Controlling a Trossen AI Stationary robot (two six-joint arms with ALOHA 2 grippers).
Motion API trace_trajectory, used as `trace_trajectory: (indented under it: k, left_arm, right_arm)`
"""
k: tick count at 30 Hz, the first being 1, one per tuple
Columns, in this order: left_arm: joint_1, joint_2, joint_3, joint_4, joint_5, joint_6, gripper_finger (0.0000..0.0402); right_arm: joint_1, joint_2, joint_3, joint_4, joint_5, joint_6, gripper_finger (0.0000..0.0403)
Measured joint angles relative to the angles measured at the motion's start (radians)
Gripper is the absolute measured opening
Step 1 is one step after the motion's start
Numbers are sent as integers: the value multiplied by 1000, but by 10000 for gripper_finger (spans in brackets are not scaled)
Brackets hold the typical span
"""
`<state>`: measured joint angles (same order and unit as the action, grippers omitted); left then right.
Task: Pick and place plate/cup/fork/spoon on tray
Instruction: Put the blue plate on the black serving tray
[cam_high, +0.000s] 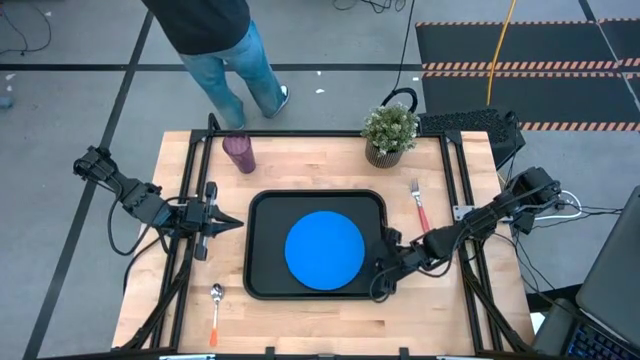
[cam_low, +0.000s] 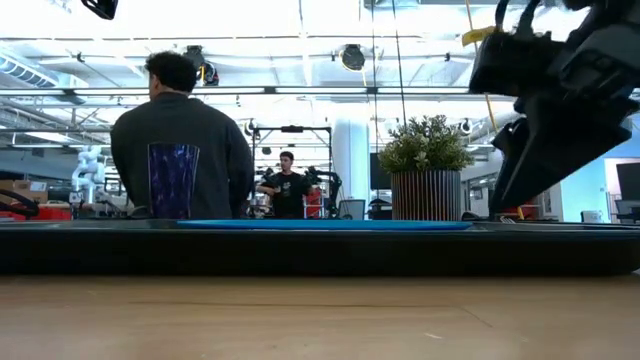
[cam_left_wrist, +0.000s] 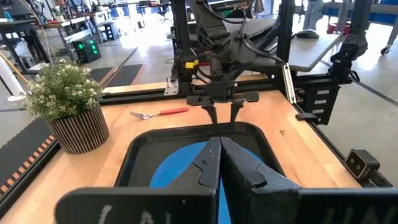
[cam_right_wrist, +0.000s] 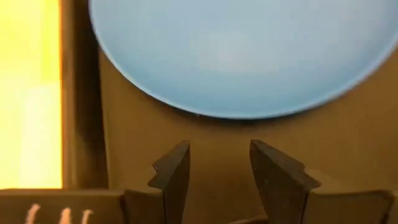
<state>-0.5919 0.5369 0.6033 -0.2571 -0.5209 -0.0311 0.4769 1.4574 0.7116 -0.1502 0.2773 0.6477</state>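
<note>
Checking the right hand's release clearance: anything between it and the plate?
Nothing. In the right wrist view, only bare tray floor lies between the open right hand and the blue plate. The high view agrees: hand at the tray's right edge, plate centered.

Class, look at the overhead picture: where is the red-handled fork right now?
In the high view the fork lies on the bare table, right of the tray, just below the potted plant.

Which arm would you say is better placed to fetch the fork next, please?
Right, probably: the fork lies beside the tray's right rim, near the right gripper, open and empty. The left gripper waits, shut, across the tray.
</note>
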Motion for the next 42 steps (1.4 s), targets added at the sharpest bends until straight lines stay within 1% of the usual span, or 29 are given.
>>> trace_trajectory:
  k: [3, 5, 10, 12, 14, 16, 19, 22, 27, 29, 31, 34, 37, 39, 42]
  left_arm:
    - [0, 0, 0, 4, 0, -2, 10]
    - [0, 0, 0, 19, 0, -6, 10]
    - [0, 0, 0, 13, 0, -25, 10]
    - [0, 0, 0, -2, 9, -26, 10]
    - [0, 0, 0, -10, 24, -33, 10]
    - [0, 0, 0, -17, 26, -49, 10]
    - [0, 0, 0, -23, 27, -81, 10]
    - [0, 0, 0, -27, 38, -83, 10]
    - [0, 0, 0, -30, 90, -80, 10]
    - [0, 0, 0, -30, 105, -79, 10]
    - [0, 0, 0, -30, 107, -59, 10]
    - [1, 0, 0, -24, 105, 3, 10]
    - [8, 0, 0, -8, 104, 73, 10]
    - [17, 0, 0, 17, 101, 107, 10]
    - [34, 0, 5, 49, 100, 136, 10]
  right_arm:
    - [2, 0, 1, 39, 1, -70, 157]
    - [2, 0, 1, 49, 1, -83, 157]
    - [2, 0, 1, 86, 6, 93, 157]
    - [-4, 0, 1, 108, 6, 133, 157]
    - [-11, 0, 1, 158, 9, 138, 157]
    - [-10, 0, 1, 216, 39, 143, 157]
    - [-4, 0, 1, 280, 34, 152, 157]
    - [10, 0, 1, 308, 36, 151, 157]
    - [17, 0, 1, 366, 39, 124, 157]
    - [16, 0, 5, 376, 24, 104, 157]
    - [16, 0, 29, 306, -33, 85, 157]
    - [14, 0, 103, 47, -96, 89, 157]
    - [12, 0, 185, -203, -96, 74, 157]
    - [5, 0, 221, -287, -96, 58, 157]
    - [-5, 5, 230, -337, -101, 37, 157]
